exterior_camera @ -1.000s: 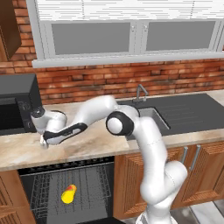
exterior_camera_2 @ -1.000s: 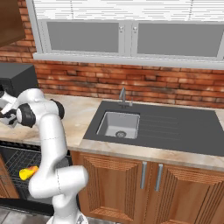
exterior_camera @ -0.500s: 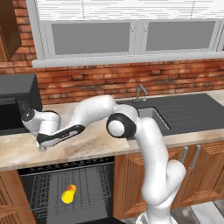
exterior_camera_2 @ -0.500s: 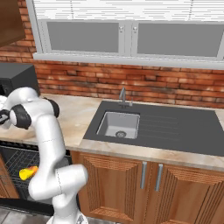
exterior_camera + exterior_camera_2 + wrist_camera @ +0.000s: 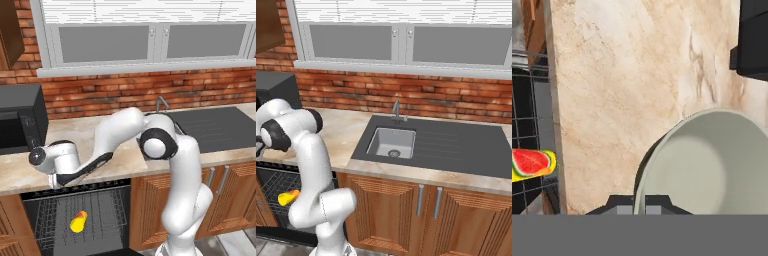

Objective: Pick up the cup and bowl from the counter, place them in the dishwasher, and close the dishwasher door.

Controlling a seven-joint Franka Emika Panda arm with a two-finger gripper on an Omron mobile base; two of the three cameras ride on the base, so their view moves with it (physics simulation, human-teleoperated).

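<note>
Bowl (image 5: 712, 160), pale grey-green, being held by its rim in the closed gripper (image 5: 639, 202), hanging over the front-left part of the beige counter (image 5: 627, 75), near its front edge above the open dishwasher (image 5: 75, 220). Yellow cup (image 5: 78, 222) lying on its side in the wire rack (image 5: 50, 215) below. Black microwave (image 5: 20, 120) standing at the counter's left end; sink (image 5: 391, 142) sitting well apart to the right.
</note>
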